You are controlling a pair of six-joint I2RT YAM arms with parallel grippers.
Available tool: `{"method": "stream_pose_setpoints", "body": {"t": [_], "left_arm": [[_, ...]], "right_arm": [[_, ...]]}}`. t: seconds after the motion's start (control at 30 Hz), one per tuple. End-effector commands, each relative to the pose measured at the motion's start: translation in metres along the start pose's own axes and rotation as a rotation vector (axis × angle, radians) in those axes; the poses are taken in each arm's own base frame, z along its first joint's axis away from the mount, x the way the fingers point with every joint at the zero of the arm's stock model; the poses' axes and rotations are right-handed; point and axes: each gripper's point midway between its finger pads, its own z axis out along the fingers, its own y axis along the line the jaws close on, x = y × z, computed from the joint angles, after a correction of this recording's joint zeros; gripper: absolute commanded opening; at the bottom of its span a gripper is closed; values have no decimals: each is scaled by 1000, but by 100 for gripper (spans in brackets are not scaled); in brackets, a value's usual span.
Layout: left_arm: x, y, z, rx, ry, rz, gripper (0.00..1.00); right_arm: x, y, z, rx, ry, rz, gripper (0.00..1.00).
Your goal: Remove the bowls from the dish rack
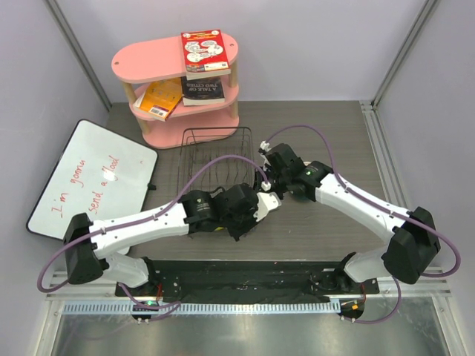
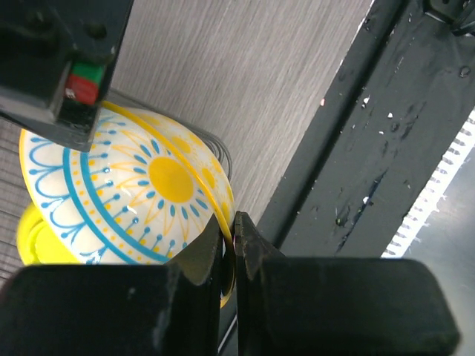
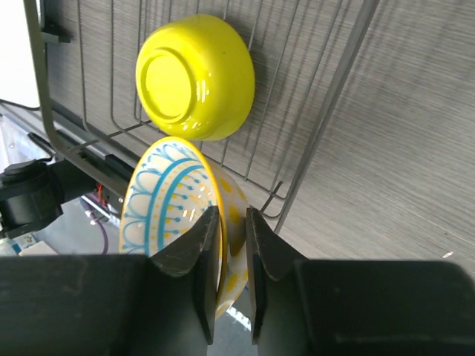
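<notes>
While both arms meet over the near corner of the dish rack (image 1: 215, 152), the left fingers (image 2: 200, 259) are clamped and the right fingers (image 3: 200, 252) are still closing on the rim of the same patterned bowl (image 3: 167, 200), one pad inside and one outside the wall; in the top view this bowl is hidden beneath the two wrists. In the right wrist view the bowl stands on edge at the rack's border wire; whether it rests on the wire or hangs clear cannot be told. A yellow-green bowl (image 3: 197, 78) lies mouth-down on the rack floor at 12 o'clock of the patterned one, just beside it and apparently not touching; no ribbed white bowls show in these views.

Handling, as a judgement: the patterned bowl looks like glazed ceramic, so rigid, moderately heavy for its size, smooth and liable to chip; water drops on the inside suggest a slippery surface. A rim pinch is the correct hold; keep the pads deep over the lip, since a shallow bite on a smooth glaze may let the bowl pivot. Only one pair should release at a time; bare desk (image 1: 319, 133) at 3 o'clock of the rack offers a setting-down place.
</notes>
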Motion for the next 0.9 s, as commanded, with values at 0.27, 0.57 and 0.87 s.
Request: {"method": "stream_pose_setpoints", "body": {"t": [0.27,0.57,0.87], "left_arm": [[-48,49,-17,-263,-131,-20,0],[-48,67,-27,-372,-168,-83,45],[-51,80,-63,-438,-341,-179,70]], "right_arm": [[17,-7,1,20,71,-50,1],[1,-4,-12,39,-12,-56,1],[-22,-8,-23,88,-120,-24,1]]}}
